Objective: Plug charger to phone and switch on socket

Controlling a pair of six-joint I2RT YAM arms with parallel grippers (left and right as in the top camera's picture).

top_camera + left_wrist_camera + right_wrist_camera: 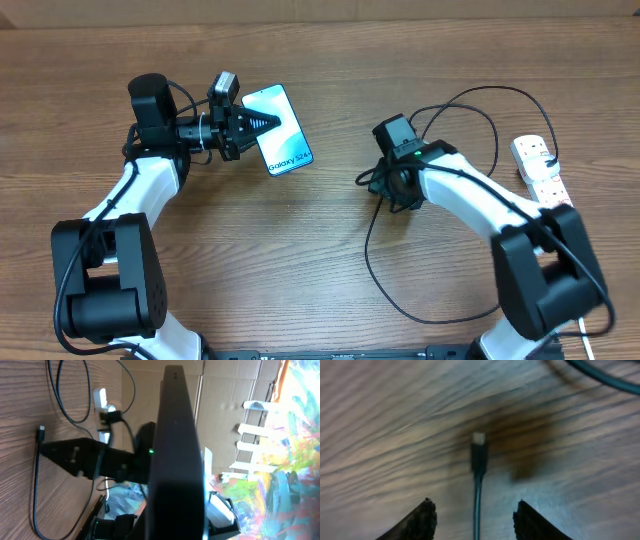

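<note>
Black charger (pixel 479 457) lay on the wooden table (pixel 330 250), its tip between your right gripper's (pixel 475 515) parted jaws, untouched. Far left, your left gripper (pixel 265 123) was clamped on the phone (pixel 288 145); the socket (pixel 540 165) sat at the right edge.

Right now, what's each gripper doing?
Left gripper: closed, holding the phone.
Right gripper: open around the cable tip, holding nothing.
</note>
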